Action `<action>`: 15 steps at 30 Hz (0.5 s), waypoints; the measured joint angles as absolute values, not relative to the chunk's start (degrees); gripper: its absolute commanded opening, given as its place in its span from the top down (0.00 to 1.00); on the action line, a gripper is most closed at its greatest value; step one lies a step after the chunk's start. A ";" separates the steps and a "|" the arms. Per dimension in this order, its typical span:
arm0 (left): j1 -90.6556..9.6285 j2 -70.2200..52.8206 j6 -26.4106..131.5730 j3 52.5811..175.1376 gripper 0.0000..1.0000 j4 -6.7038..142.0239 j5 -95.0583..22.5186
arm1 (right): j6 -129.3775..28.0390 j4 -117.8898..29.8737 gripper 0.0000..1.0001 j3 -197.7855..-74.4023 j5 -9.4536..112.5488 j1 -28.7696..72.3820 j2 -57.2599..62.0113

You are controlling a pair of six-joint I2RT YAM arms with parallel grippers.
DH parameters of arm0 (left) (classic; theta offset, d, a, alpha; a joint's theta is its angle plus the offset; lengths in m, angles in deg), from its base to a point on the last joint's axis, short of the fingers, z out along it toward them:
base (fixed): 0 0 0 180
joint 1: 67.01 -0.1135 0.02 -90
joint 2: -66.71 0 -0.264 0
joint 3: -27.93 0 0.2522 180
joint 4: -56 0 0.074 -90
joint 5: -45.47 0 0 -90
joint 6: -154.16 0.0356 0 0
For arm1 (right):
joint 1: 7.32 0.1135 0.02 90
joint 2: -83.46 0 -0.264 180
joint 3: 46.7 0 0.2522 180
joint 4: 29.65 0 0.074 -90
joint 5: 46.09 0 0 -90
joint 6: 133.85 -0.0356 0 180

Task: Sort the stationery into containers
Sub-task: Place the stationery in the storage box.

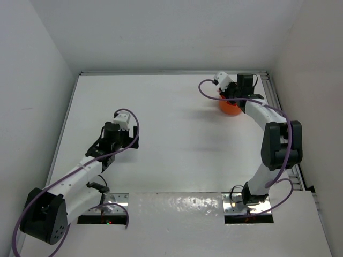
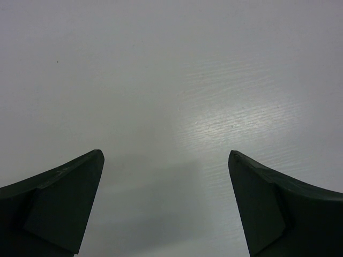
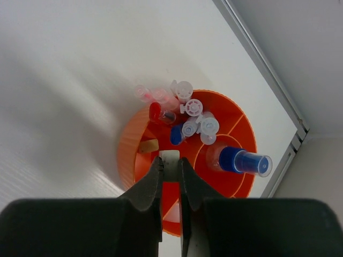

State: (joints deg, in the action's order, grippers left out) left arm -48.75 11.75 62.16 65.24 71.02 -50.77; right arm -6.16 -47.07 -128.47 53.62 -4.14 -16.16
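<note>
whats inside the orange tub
Small vials stand bunched at the far side, a blue-capped bottle beside them, and a beige block in another compartment. The right hand, shut on a white piece, covers the near part of the tub.

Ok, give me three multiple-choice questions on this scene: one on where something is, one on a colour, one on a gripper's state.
1. The tub sits: A) near left corner; B) far right, under the right gripper; C) dead centre.
2. The tub is: A) green; B) orange; C) blue.
3. The left gripper is: A) open and empty; B) shut on a vial; C) gripping the tub.
Answers: B, the top view shows it far right; B, its wall is orange; A, its jaws stand wide over bare table.
</note>
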 measured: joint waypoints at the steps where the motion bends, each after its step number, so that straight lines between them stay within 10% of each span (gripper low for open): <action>1: -48.75 11.75 62.16 65.24 0.00 70.91 -50.75 | -6.25 -46.88 0.88 -128.47 53.34 -4.14 -16.16; 15: -48.75 13.71 62.16 64.28 0.00 69.80 -50.73 | -7.98 -45.08 0.38 -127.96 49.82 -4.14 -12.51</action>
State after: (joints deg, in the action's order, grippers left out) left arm -48.75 13.71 62.16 64.28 69.80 -50.73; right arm -7.98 -45.08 -127.96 49.82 -4.14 -12.51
